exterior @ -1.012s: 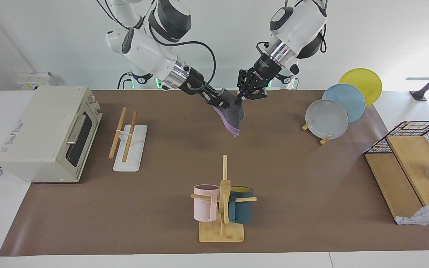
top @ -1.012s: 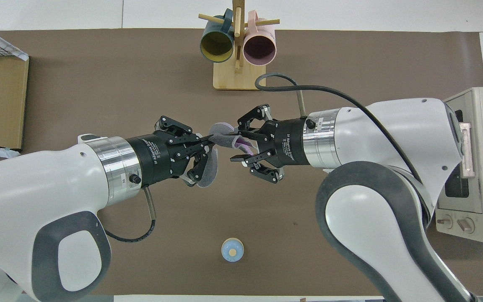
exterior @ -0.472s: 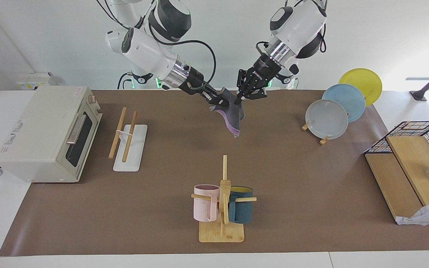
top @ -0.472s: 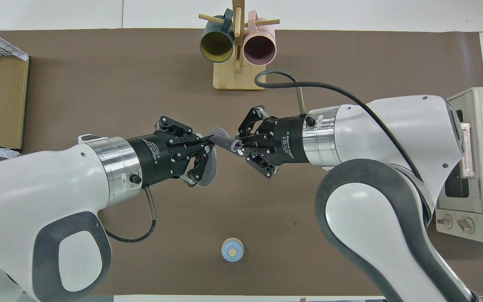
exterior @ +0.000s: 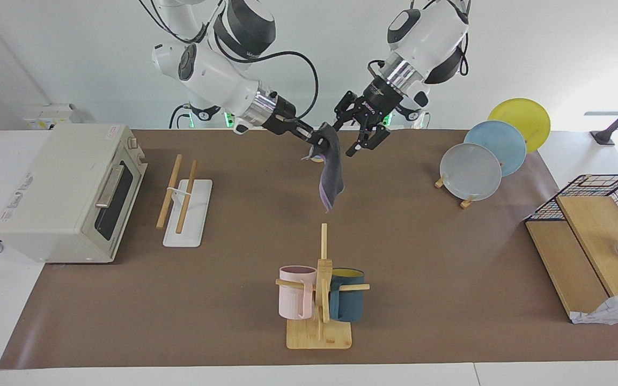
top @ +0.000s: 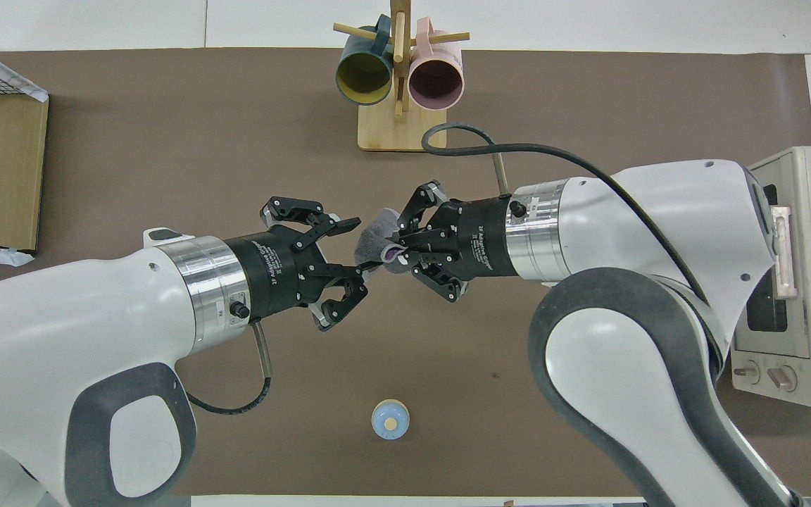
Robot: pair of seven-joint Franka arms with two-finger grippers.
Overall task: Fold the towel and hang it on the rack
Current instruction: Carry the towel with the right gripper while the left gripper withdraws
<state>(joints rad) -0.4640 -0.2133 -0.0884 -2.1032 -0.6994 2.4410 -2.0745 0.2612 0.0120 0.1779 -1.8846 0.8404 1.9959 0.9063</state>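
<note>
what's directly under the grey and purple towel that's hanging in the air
Only bare brown table covering lies under the thin grey-and-purple towel, which dangles from the shut right gripper, touching nothing below. The open left gripper is beside it.

Over the middle of the brown-covered counter [top: 166, 127], the right tool [top: 393, 248] pinches a bunched thin cloth [top: 375, 241], grey with a purple edge showing. The left tool [top: 355, 243] sits just beside it, fingers [top: 344, 224] spread apart. A wooden mug tree [top: 397, 91] holds a dark teal cup [top: 363, 73] and a pink cup [top: 436, 79].
</note>
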